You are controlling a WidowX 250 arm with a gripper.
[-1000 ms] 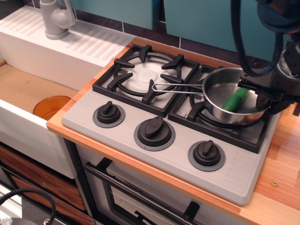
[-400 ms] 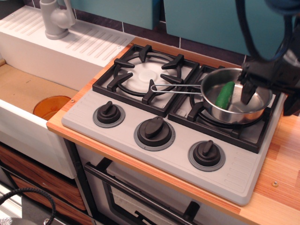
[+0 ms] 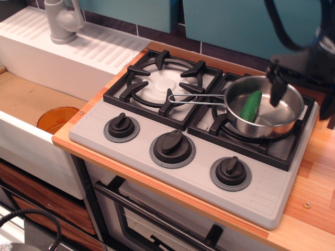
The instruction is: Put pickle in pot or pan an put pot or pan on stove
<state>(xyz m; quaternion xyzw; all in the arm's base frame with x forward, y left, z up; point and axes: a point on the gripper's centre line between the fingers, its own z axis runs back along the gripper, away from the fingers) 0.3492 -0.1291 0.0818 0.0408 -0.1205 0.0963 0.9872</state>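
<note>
The shiny steel pan [image 3: 261,124] stands on the right burner grate of the grey stove [image 3: 199,175], its wire handle [image 3: 196,98] pointing left. The green pickle [image 3: 252,106] lies inside the pan, left of its middle. My gripper [image 3: 299,99] hangs just above the pan's right half, free of the pickle. One dark finger [image 3: 275,89] shows over the pan's far side. The other finger is mostly cut off at the right edge. The jaws stand apart and hold nothing.
The left burner grate [image 3: 162,83] is bare. Three black knobs [image 3: 172,144] line the stove's front. An orange round basin [image 3: 56,119] sits in the sink at left, with a grey faucet [image 3: 62,21] and a white drainboard [image 3: 99,49] behind. Wooden counter [image 3: 314,204] lies at right.
My gripper let go of the pickle, which now lies in the pan, then rose up and back. The pan shifted slightly left on the burner.
</note>
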